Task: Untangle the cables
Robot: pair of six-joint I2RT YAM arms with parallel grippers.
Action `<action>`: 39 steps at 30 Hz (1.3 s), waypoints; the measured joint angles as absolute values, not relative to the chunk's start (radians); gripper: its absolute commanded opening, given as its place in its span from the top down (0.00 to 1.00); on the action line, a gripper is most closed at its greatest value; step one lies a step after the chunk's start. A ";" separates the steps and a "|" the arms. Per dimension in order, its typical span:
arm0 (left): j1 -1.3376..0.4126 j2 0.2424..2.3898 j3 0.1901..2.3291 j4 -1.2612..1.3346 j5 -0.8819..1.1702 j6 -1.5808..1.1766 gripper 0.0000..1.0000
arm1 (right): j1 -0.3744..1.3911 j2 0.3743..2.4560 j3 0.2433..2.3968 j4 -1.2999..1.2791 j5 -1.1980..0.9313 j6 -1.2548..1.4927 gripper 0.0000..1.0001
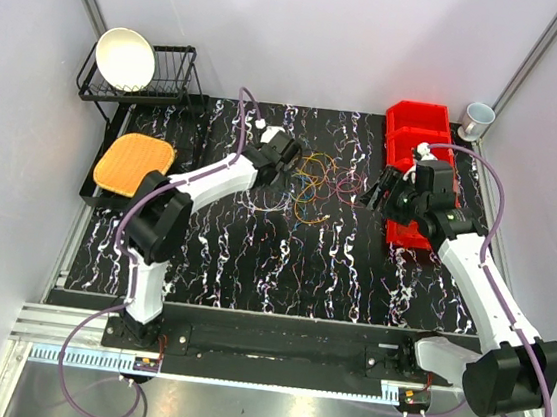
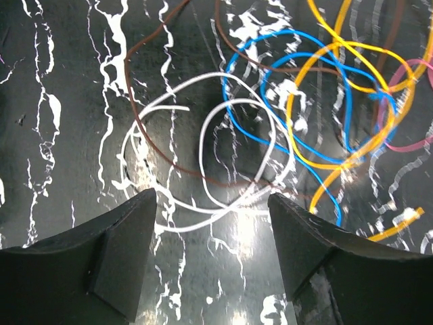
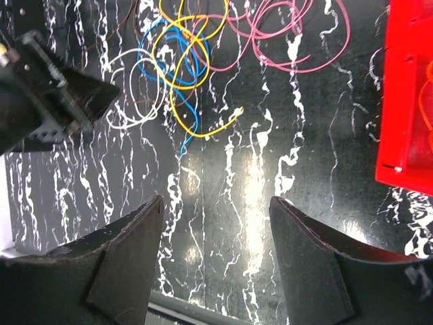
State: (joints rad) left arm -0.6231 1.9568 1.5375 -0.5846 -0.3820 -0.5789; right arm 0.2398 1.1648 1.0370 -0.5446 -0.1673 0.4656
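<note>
Looking at the cables [image 1: 316,185], I see 1 loose tangle near the red bin [image 1: 415,134]. My left gripper [image 2: 213,257] hangs spread above a white loop [image 2: 218,74], likely to draw it out; my right gripper [image 3: 213,250], spread and empty, waits between tangle and bin.

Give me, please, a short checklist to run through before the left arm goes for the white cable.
1. Left gripper open: ok, jaws apart.
2. White cable lies ahead of it: ok.
3. White cable free of others: not ok; brown cable and blue cable cross it.
4. Right gripper open, empty: ok.
5. Right gripper clear of the cables: ok, above bare mat beside the red bin.
6. Left gripper's height over the mat: cannot tell.
</note>
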 measured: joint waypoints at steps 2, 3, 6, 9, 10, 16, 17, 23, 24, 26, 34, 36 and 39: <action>-0.610 1.982 1.551 -0.589 -0.382 -0.592 0.35 | 0.240 1.166 1.036 -0.546 -0.180 0.466 0.30; -0.603 1.992 1.557 -0.589 -0.381 -0.598 0.36 | 0.240 1.166 1.036 -0.546 -0.184 0.466 0.30; -0.577 2.027 1.581 -0.588 -0.379 -0.610 0.44 | 0.240 1.166 1.035 -0.546 -0.198 0.466 0.30; -0.556 2.060 1.600 -0.581 -0.368 -0.617 0.58 | 0.240 1.166 1.034 -0.546 -0.204 0.466 0.30; -0.550 2.069 1.605 -0.580 -0.367 -0.619 0.74 | 0.240 1.166 1.032 -0.546 -0.204 0.466 0.30; -0.526 2.104 1.632 -0.575 -0.331 -0.616 1.00 | 0.240 1.166 1.026 -0.547 -0.204 0.466 0.30; -0.525 2.104 1.638 -0.577 -0.323 -0.608 1.00 | 0.240 1.166 1.026 -0.547 -0.204 0.466 0.30; -0.545 2.027 1.750 -0.622 -0.306 -0.500 0.99 | 0.240 1.165 1.026 -0.548 -0.204 0.467 0.29; -0.553 2.000 1.791 -0.635 -0.290 -0.476 0.98 | 0.240 1.164 1.026 -0.548 -0.204 0.467 0.30; -0.568 1.916 1.885 -0.633 -0.241 -0.420 0.98 | 0.240 1.160 1.026 -0.548 -0.203 0.469 0.30; -0.590 1.488 1.879 -0.527 0.013 -0.284 1.00 | 0.240 1.104 1.050 -0.568 -0.205 0.495 0.29; -0.590 1.409 1.774 -0.511 0.059 -0.279 1.00 | 0.240 1.068 1.060 -0.567 -0.211 0.498 0.29; -0.590 1.351 1.607 -0.503 0.144 -0.272 1.00 | 0.239 1.005 1.067 -0.564 -0.241 0.502 0.29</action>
